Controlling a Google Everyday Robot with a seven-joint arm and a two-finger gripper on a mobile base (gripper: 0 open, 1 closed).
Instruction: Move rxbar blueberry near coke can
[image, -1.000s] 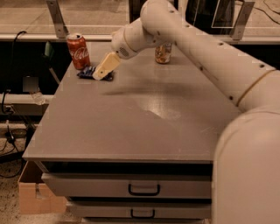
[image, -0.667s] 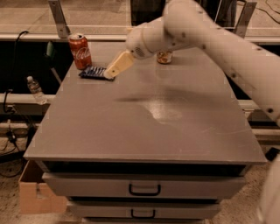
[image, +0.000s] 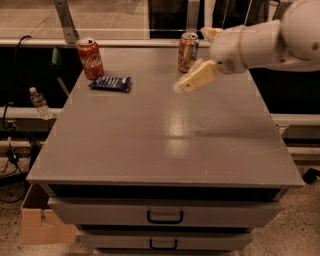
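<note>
The rxbar blueberry, a flat dark navy wrapper with pale lettering, lies on the grey tabletop at the back left. The red coke can stands upright just behind and to the left of it, a short gap away. My gripper hangs in the air above the table's back middle, well to the right of the bar, and holds nothing. Its tan finger points down and to the left.
An orange-tan can stands upright at the back middle, just behind my gripper. The cabinet has drawers below the front edge. A cardboard box and a water bottle sit to the left.
My gripper has pulled away from the bar and swung right and up. The bar stays lying next to the coke can. The view has not shifted.
</note>
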